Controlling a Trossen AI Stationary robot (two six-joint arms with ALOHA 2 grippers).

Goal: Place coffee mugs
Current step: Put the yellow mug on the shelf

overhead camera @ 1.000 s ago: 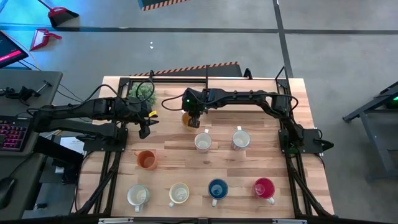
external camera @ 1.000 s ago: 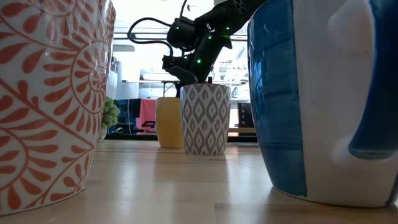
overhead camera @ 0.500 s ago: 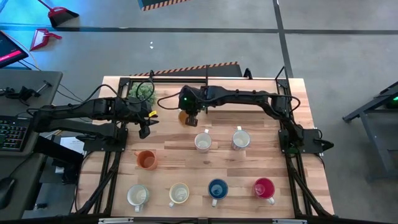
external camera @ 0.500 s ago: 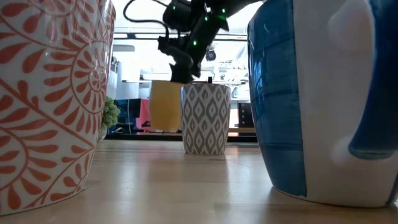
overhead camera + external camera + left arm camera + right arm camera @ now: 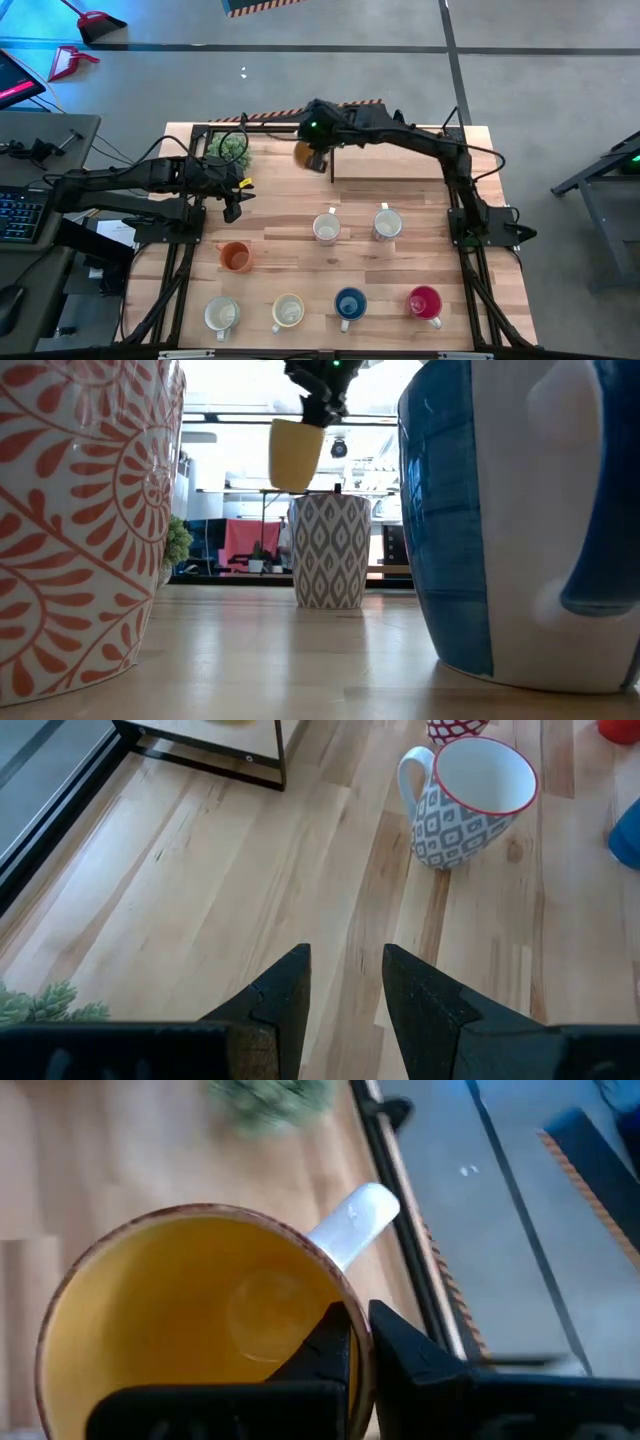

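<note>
The right pincer (image 5: 316,160) is clenched on the rim of a round yellow-orange ceramic mug (image 5: 295,453) with a white handle. A second ago that mug stood on the wooden tabletop (image 5: 400,262) beside the grey diamond-patterned mug (image 5: 330,550); now it hangs in the air, carried toward the tabletop's far edge, near the small green potted plant (image 5: 232,149). The left pincer (image 5: 345,982) hovers unmoved near the left edge, fingers parted, holding nothing. The other mugs have not shifted.

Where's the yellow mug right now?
The yellow mug hangs above the table's far edge in the right gripper, just right of the potted plant in the high view.
</note>
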